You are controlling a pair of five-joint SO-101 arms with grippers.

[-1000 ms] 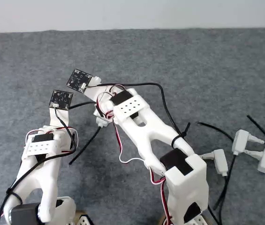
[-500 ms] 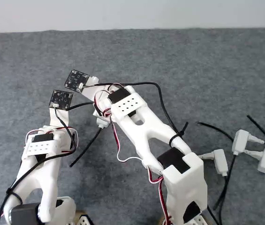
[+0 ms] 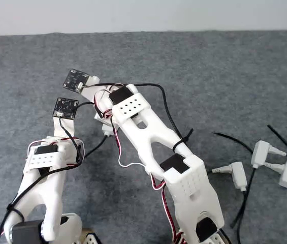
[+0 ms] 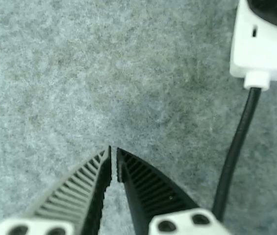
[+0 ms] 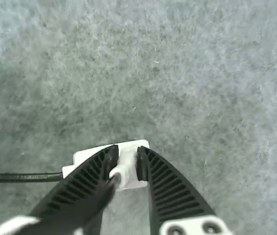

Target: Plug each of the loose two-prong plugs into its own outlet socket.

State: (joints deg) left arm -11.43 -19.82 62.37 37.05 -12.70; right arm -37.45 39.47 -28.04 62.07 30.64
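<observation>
- My right gripper [image 5: 126,152] is clamped on the white outlet socket [image 5: 127,164], with its fingers nearly shut on a thin white neck.
- In the high view this grip sits left of centre, low over the grey mat [image 3: 209,76], under my right wrist.
- My left gripper [image 4: 113,152] is pressed shut on nothing and hangs just beside the socket [image 4: 261,44], whose two slots face it.
- The loose plugs [image 3: 261,152] lie at the right edge of the high view, well apart from both my grippers.
- I judge the socket to be light, hard plastic with smooth sides, so it could slip or twist in my grip.
- Its black cord [image 5: 20,177] looks stiff enough to drag it round.
- I would take hold across the body, clear of the slotted face, and take each plug by its housing behind the prongs, never by the cable.
</observation>
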